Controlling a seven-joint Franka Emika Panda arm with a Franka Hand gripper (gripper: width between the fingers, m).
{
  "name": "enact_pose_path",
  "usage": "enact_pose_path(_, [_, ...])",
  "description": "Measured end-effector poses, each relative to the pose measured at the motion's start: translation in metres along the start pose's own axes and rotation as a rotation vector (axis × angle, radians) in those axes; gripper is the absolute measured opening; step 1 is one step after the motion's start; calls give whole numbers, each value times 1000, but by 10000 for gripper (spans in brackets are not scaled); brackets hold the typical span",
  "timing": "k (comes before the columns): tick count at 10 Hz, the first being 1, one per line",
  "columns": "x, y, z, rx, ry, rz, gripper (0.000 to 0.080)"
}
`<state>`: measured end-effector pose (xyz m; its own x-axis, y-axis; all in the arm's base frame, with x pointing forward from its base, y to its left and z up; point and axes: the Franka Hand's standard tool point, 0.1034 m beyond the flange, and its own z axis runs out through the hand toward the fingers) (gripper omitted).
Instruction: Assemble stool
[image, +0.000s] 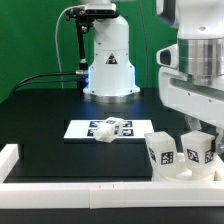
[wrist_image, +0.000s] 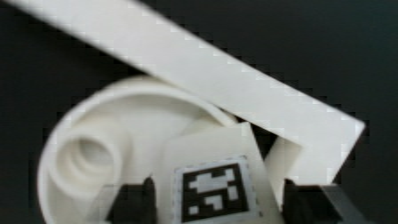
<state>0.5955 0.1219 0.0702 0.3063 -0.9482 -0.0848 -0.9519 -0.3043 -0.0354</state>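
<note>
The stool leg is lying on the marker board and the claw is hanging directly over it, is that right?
Not quite. The stool leg does lie on the marker board, but the claw is not over it: the exterior view shows it off at that view's right, above the tagged white parts by the front rail.

In the wrist view, the fingers (wrist_image: 128, 204) and the tagged leg (wrist_image: 217, 190) between them are cut off by the picture's edge, and the seat (wrist_image: 98, 140) is blurred. In the exterior view, the fingertips are hidden behind a tagged stool part (image: 197, 152).
</note>
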Motion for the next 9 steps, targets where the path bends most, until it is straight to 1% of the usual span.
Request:
enact_pose_path(1, [1, -2, 0, 14, -25, 186, 340])
enact_pose_path(3, [5, -5, -2, 41, -59, 448, 340])
enact_pose_path(4, [4, -5, -2, 40, -63, 479, 340])
enact_pose_path(5, [4, -5, -1, 40, -63, 452, 340])
enact_pose_path(6, [3, -5, -1, 39, -62, 411, 431])
enact_pose_path(7, [0, -3, -1, 27, -65, 369, 562])
enact_pose_path(8, [-1, -5, -6, 32, -67, 269, 562])
enact_pose_path(9, [-3, -7, -17, 43, -71, 94, 635])
